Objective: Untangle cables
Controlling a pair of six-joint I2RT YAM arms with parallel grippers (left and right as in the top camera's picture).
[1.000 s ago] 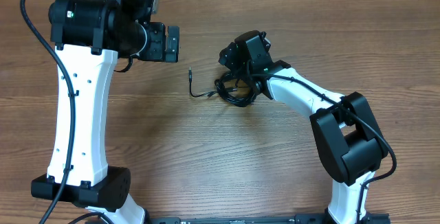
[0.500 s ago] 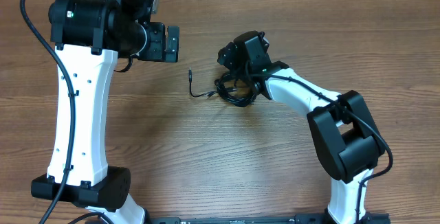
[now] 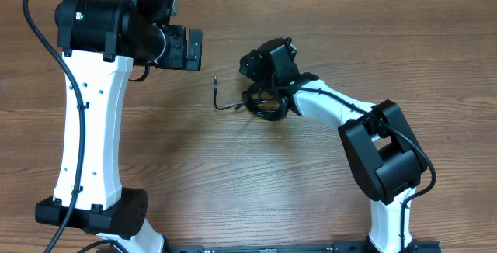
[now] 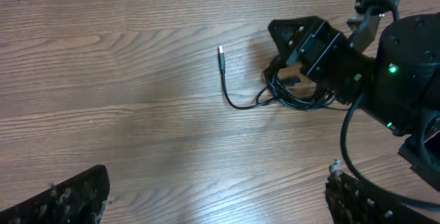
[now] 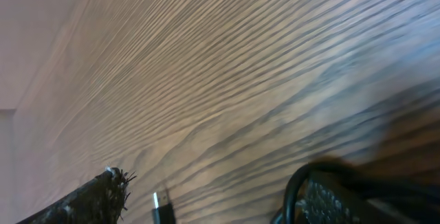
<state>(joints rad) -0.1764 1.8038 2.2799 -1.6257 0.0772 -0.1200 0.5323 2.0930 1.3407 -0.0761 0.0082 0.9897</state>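
The cables (image 3: 266,104) lie as a small black tangle on the wooden table, and one loose end runs left to a small plug (image 3: 215,83). My right gripper (image 3: 255,73) hangs open, tilted low over the tangle's left part. In the right wrist view a plug (image 5: 161,210) lies between its fingers, and a cable loop (image 5: 294,183) curves against the right finger (image 5: 337,200). My left gripper (image 3: 192,49) is open, up and away at the back left. In the left wrist view the tangle (image 4: 292,97), its plug (image 4: 221,51) and the right gripper (image 4: 302,42) are far ahead.
The left arm's white link (image 3: 89,121) and base (image 3: 101,210) stand along the table's left side. The right arm (image 3: 384,152) reaches in from the front right. A thick black robot cable (image 4: 347,141) crosses the left wrist view at right.
The right gripper has shifted a little to the left over the tangle, its arm following. The cables and the left arm have not moved.
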